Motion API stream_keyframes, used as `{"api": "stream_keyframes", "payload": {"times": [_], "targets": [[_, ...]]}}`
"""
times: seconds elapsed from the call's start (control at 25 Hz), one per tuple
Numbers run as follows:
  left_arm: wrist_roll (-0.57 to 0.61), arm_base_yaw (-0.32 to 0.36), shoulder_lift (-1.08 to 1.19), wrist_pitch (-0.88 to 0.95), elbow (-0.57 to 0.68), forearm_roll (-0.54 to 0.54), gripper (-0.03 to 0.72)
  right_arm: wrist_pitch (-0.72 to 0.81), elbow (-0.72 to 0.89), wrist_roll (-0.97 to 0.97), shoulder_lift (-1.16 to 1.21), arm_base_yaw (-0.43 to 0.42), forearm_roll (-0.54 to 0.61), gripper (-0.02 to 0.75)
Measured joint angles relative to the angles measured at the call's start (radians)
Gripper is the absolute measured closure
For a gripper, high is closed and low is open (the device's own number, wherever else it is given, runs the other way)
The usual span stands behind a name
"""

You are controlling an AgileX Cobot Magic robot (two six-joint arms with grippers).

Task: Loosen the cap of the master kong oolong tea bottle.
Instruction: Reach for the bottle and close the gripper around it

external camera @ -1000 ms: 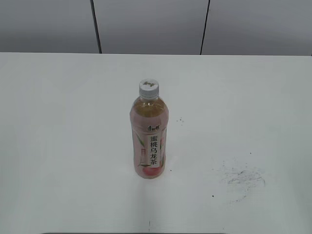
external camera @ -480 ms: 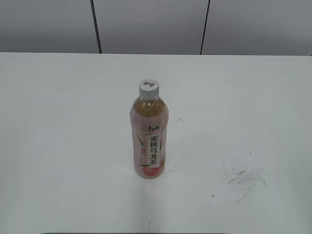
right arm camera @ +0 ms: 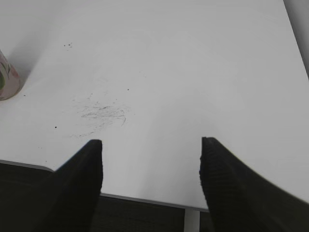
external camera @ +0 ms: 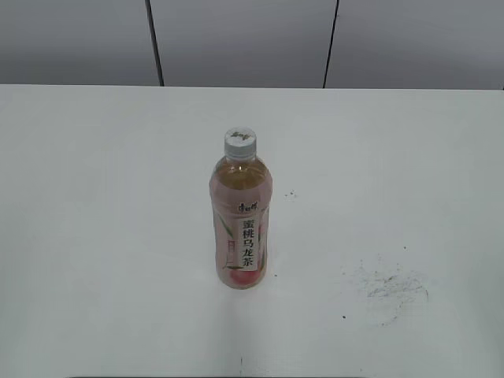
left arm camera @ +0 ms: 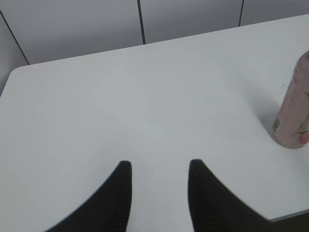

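The master kong oolong tea bottle (external camera: pixel 242 228) stands upright at the middle of the white table, with amber-pink tea and a pink and white label. Its white ribbed cap (external camera: pixel 239 142) sits on top. The bottle's lower part shows at the right edge of the left wrist view (left arm camera: pixel 295 111) and at the left edge of the right wrist view (right arm camera: pixel 7 77). My left gripper (left arm camera: pixel 158 166) is open and empty, well left of the bottle. My right gripper (right arm camera: pixel 151 144) is open and empty near the table's front edge, well right of the bottle. Neither gripper shows in the exterior view.
The white table (external camera: pixel 94 197) has a patch of dark scuff marks (external camera: pixel 390 285) at the front right, also in the right wrist view (right arm camera: pixel 101 113). A grey panelled wall (external camera: pixel 244 39) stands behind the table. The table's front edge (right arm camera: pixel 145 199) lies under my right gripper.
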Motion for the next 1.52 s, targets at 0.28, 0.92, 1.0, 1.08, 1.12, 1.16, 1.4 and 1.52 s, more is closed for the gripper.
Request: {"api": "stream_keyframes", "payload": {"times": [0.28, 0.92, 1.0, 1.08, 1.12, 1.16, 1.4, 1.52], "targets": [[0.000, -0.015, 0.077, -0.100, -0.013, -0.015, 0.447, 0.000, 0.000, 0.000, 0.000, 0.000, 0.000, 0.257], [0.000, -0.077, 0.907, -0.993, -0.013, -0.136, 0.407, 0.000, 0.000, 0.000, 0.000, 0.000, 0.000, 0.257], [0.000, -0.077, 1.022, -1.098, -0.012, -0.134, 0.326, 0.000, 0.000, 0.001, 0.000, 0.000, 0.000, 0.257], [-0.004, -0.077, 1.128, -1.211, -0.012, -0.127, 0.219, 0.000, 0.000, 0.001, 0.000, 0.000, 0.000, 0.257], [-0.007, -0.077, 1.174, -1.270, -0.012, -0.127, 0.164, 0.000, 0.000, 0.001, 0.000, 0.000, 0.000, 0.257], [-0.009, -0.077, 1.208, -1.322, -0.012, -0.126, 0.124, 0.000, 0.000, 0.001, 0.000, 0.000, 0.000, 0.257], [-0.070, -0.077, 1.443, -1.520, -0.012, -0.124, 0.094, 0.000, 0.000, 0.001, 0.006, 0.000, 0.000, 0.257], [-0.131, -0.077, 1.515, -1.561, -0.012, -0.111, 0.109, 0.000, 0.000, 0.002, 0.006, 0.000, 0.000, 0.257]]}}
